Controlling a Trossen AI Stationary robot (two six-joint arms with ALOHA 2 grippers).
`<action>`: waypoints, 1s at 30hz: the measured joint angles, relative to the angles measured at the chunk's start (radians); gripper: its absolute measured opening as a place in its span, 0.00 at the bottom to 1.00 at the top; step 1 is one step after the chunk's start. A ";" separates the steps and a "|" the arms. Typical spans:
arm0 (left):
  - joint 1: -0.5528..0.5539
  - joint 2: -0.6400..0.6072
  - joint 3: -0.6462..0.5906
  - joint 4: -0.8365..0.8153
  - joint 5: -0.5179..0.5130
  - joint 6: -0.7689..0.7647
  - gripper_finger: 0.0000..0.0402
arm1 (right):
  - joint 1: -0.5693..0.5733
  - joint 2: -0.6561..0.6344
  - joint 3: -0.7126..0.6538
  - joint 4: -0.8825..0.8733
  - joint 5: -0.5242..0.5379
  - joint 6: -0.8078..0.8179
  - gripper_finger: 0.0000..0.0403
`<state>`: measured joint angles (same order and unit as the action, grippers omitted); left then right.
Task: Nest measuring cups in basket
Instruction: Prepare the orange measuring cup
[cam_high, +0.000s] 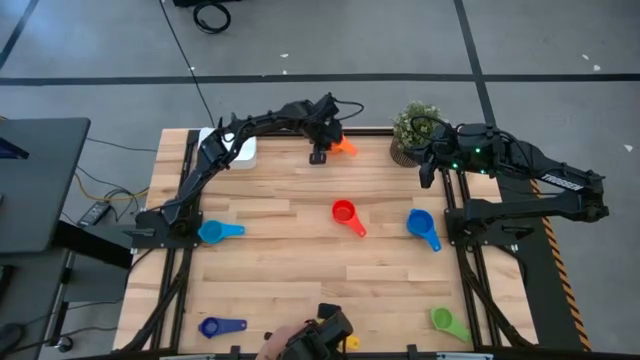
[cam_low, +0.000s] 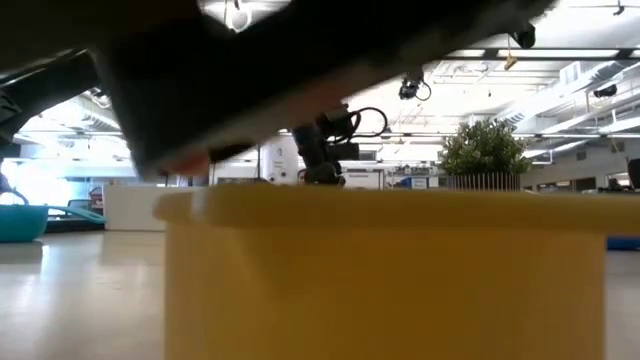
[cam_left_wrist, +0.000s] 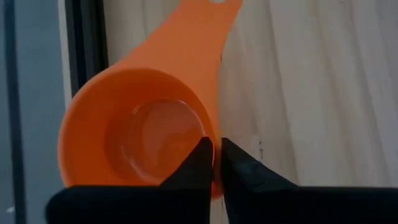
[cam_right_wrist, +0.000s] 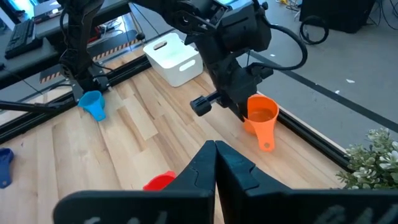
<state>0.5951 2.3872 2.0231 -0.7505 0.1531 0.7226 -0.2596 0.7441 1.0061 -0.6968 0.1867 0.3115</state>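
While the basket (cam_high: 232, 148) sits at the far left corner of the table (cam_high: 300, 280) with no cup visible in it, the nesting has, in my judgement, barely begun. The left end effector (cam_left_wrist: 216, 163) is at the far edge of the table, its fingers pinched on the rim wall of the orange cup (cam_left_wrist: 146, 130), one finger inside the bowl and one outside. That cup rests on the table near the far edge, handle pointing away from the basket, and does not appear lifted yet. The right end effector (cam_right_wrist: 215, 149) hangs beside the potted plant (cam_high: 412, 128) at the far right, fingers pressed together and holding nothing.

Remaining cups lie scattered and well apart:
- red cup (cam_high: 346, 214), centre of the table;
- blue cup (cam_high: 422, 227), right of the red one;
- light blue cup (cam_high: 216, 232), left side near the left arm's base;
- dark blue cup (cam_high: 220, 326), near left edge;
- green cup (cam_high: 446, 321), near right corner;
- yellow cup (cam_low: 385, 270), directly before the low camera at the near edge.

Assessment: first cup gripped, none delivered; all seven are yet to be placed and nested.
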 joint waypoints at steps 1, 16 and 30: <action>-0.005 0.000 0.000 -0.001 -0.011 -0.004 0.03 | 0.000 0.000 0.000 0.000 0.000 0.000 0.03; -0.023 -0.104 -0.001 -0.146 -0.039 -0.171 0.03 | 0.000 0.000 0.000 0.000 -0.008 -0.046 0.03; -0.044 -0.354 0.000 -0.429 -0.024 -0.298 0.03 | 0.002 -0.001 0.000 -0.014 -0.103 -0.129 0.03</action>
<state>0.5507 2.0328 2.0228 -1.1800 0.1292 0.4246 -0.2573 0.7433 1.0061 -0.7106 0.0837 0.1823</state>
